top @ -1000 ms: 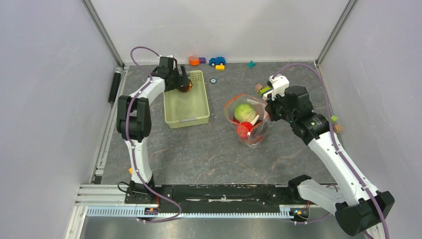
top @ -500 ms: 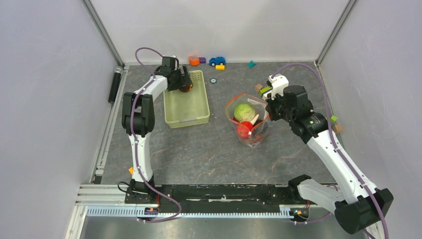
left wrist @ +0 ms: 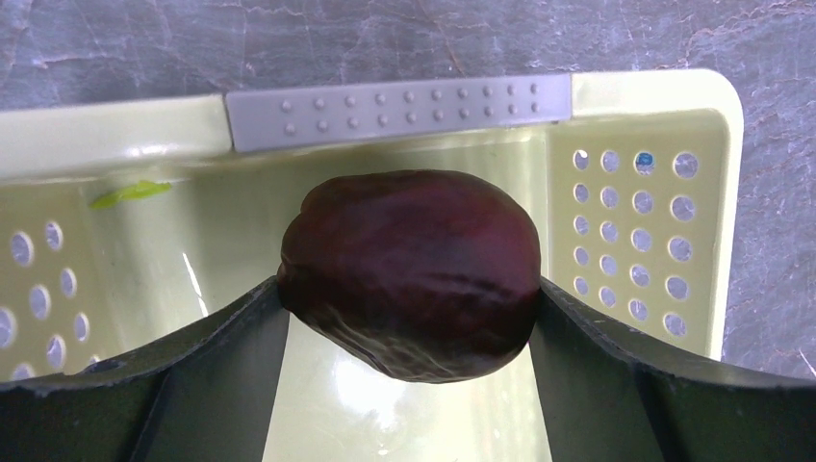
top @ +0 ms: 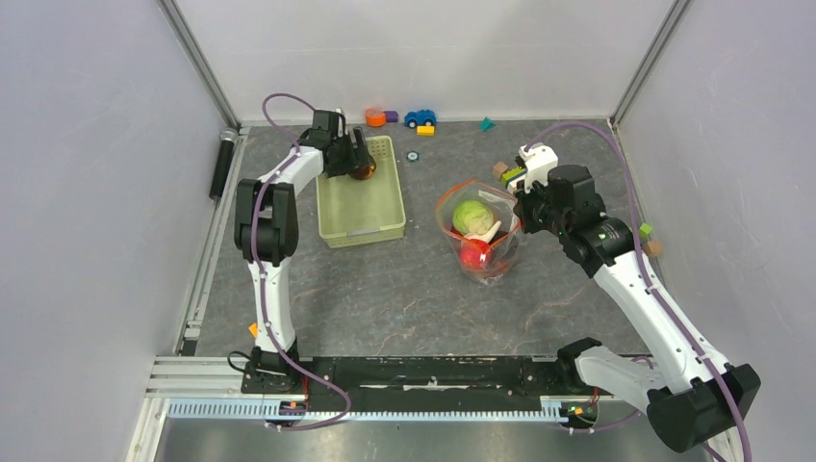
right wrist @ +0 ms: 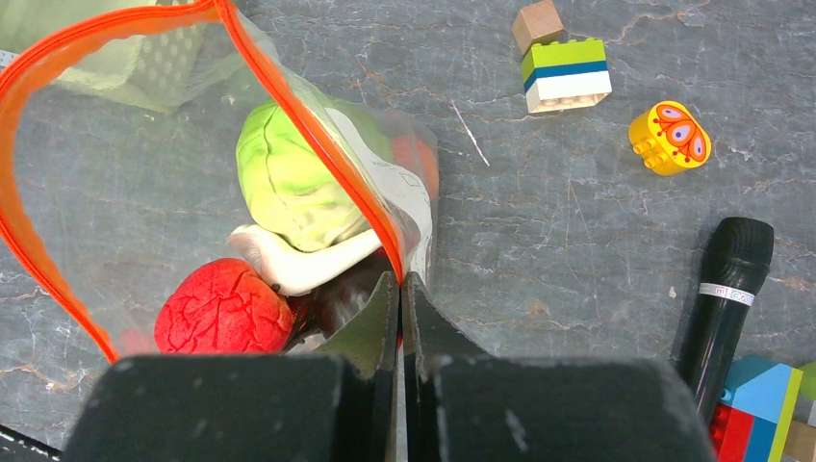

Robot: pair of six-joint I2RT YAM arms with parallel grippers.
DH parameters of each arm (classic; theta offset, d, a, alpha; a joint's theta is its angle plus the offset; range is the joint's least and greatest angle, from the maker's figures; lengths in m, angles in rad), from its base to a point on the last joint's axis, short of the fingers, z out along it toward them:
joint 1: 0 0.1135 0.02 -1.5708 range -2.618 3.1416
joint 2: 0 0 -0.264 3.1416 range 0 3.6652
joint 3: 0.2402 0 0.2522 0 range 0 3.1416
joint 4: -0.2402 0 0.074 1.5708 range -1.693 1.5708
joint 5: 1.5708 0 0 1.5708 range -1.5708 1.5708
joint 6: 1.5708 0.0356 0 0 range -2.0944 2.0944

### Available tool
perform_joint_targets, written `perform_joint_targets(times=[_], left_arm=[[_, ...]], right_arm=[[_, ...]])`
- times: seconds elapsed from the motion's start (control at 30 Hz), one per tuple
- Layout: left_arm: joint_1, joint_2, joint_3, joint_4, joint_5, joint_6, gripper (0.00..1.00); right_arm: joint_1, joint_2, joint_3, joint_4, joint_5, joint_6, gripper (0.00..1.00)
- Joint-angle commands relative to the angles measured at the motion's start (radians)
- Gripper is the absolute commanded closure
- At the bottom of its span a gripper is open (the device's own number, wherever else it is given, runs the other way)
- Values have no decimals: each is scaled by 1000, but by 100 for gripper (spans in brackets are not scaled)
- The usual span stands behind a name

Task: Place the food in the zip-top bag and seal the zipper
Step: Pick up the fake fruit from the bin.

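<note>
plastic is most of what i see. the basket (left wrist: 635, 221) on the left is pale yellow-green, smooth and glossy, its walls punched with rows of round holes. a grey strip (left wrist: 399, 111) dotted with small studs runs along its rim. over its far end the left hand (top: 357, 165) stands wide, one dark finger pressed against each side of a dark purple piece (left wrist: 412, 269). the piece is a rounded, shiny lump with fine creases in its skin.

near the middle of the table sits the zip-top bag (right wrist: 115, 173), clear and crinkly, its mouth gaping. the zipper (right wrist: 289, 106) is a thin orange-red band looping round that mouth. the right hand (right wrist: 400, 289) is pinched fully together on the bag's rim at the zipper. inside lie a ribbed pale green cabbage (right wrist: 289, 183) and a bumpy red fruit (right wrist: 221, 308). a white label (right wrist: 409, 202) on the bag carries print too small to read.

the table (right wrist: 577, 250) is dark grey, stone-patterned with pale veins. beside the bag lie a green, blue and white studded block (right wrist: 566, 74), a yellow block (right wrist: 671, 137) printed with an orange butterfly, and a black cylinder (right wrist: 726, 289) with a white band of unreadable lettering. pale lilac walls (top: 87, 192) close in the space.
</note>
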Motion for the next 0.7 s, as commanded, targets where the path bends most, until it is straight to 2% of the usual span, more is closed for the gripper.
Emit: perform_joint_targets(times=[0.0, 0.17, 0.67], left_arm=[[9, -141, -50, 44, 20, -25, 50], [9, -277, -156, 125, 35, -42, 53], [7, -605, -318, 233, 103, -108, 53]], right_arm=[[-5, -16, 23, 15, 13, -11, 100], [-4, -27, 21, 16, 5, -11, 100], [-3, -44, 11, 27, -29, -11, 100]])
